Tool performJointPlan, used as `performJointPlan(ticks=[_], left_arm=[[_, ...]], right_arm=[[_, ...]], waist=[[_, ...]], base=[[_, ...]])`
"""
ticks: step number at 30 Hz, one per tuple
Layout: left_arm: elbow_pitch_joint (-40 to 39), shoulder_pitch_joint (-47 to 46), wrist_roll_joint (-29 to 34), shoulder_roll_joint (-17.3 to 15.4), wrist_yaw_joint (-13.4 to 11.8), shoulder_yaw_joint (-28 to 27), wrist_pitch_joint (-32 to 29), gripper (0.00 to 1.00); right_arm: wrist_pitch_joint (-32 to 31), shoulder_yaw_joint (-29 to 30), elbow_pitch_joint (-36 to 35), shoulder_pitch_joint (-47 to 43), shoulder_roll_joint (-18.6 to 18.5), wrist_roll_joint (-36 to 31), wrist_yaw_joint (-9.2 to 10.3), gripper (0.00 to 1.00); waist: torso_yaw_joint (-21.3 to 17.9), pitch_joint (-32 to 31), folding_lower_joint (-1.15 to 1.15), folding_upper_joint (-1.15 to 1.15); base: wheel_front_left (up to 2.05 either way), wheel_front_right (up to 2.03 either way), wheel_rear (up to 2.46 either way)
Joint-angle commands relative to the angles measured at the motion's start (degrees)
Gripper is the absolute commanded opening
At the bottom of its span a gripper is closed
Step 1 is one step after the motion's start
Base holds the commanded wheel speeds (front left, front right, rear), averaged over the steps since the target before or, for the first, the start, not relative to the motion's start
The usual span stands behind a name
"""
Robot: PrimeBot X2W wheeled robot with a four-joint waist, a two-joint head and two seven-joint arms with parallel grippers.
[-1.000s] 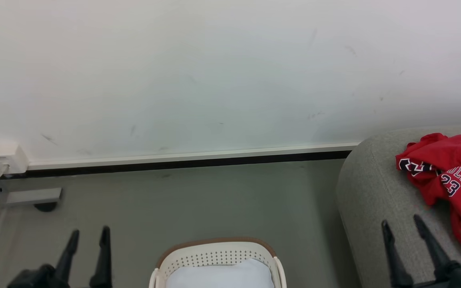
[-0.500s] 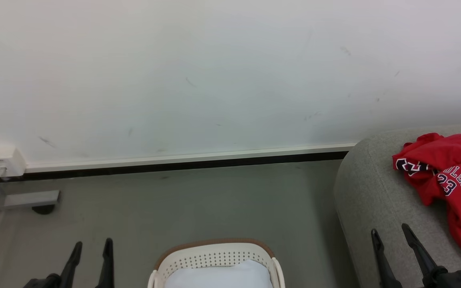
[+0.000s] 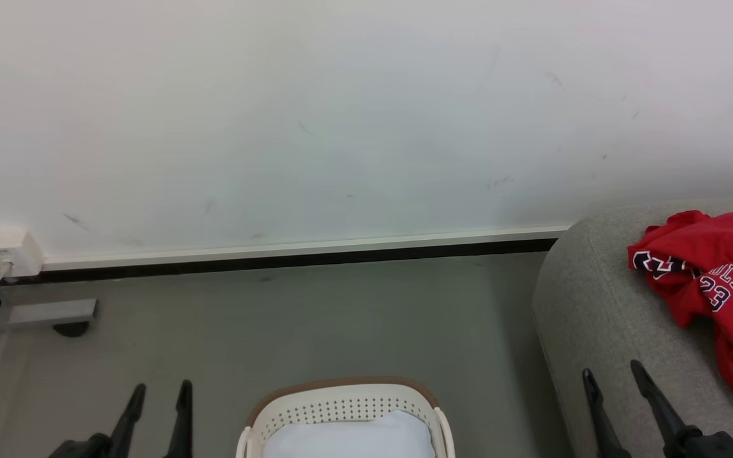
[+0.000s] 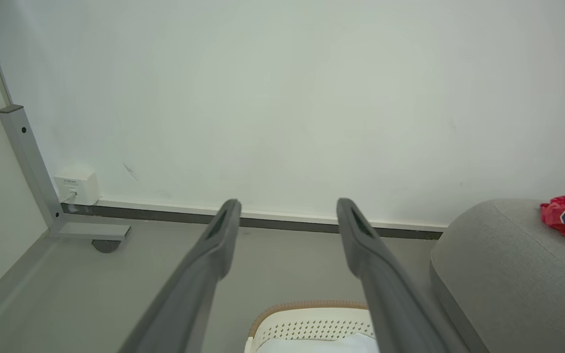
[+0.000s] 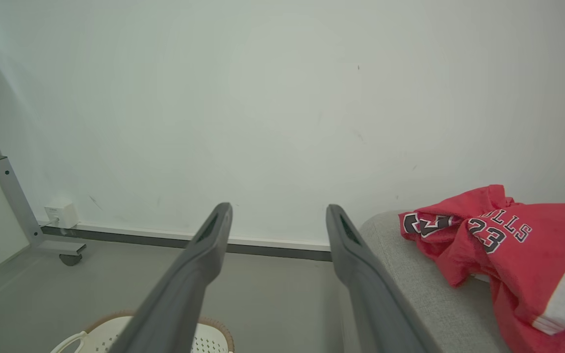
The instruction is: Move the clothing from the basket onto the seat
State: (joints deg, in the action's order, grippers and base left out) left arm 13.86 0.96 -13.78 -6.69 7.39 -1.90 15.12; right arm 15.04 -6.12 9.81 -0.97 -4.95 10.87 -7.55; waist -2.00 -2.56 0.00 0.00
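**Both arms draw back empty; the kit lies on the seat**

Over the last second both grippers have sunk toward the near edge of the head view. The right gripper (image 3: 613, 370) has slid back along the seat (image 3: 595, 299). The left gripper (image 3: 161, 387) has dropped over the floor, left of the basket (image 3: 341, 385). Each has its fingers spread wide with nothing between them.

The clothing (image 3: 713, 280) lies crumpled on the seat at the far right, well apart from both grippers, and has not moved apart from a slight camera wobble. The basket sits near and centre, its near half cut off. What can be seen of its inside is a pale lining (image 3: 347, 436), and I cannot tell what that is.

The transfer looks done, and the arms seem to be retiring.
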Motion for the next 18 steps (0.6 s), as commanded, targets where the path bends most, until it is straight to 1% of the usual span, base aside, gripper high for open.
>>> performJointPlan(ticks=[1,5,18], left_arm=[[0.15,-0.01,-0.06,0.01,0.00,0.13,-0.01,0.00],[1.98,0.63,-0.99,0.83,-0.02,0.30,-0.48,0.00],[1.59,-0.82,-14.57,1.32,0.00,-0.63,-4.23,0.00]], right_arm=[[-0.02,-0.02,0.07,-0.02,0.02,0.11,0.00,0.00],[-0.33,-0.20,1.49,-0.99,0.17,1.05,-0.01,0.00],[-3.40,1.25,1.92,0.58,-0.20,15.94,0.00,0.00]], waist=[[0.01,0.02,0.00,0.00],[0.03,0.04,0.00,0.00],[0.24,0.33,0.00,0.00]], base=[[0.00,0.00,0.00],[0.00,0.00,0.00],[0.00,0.00,0.00]])
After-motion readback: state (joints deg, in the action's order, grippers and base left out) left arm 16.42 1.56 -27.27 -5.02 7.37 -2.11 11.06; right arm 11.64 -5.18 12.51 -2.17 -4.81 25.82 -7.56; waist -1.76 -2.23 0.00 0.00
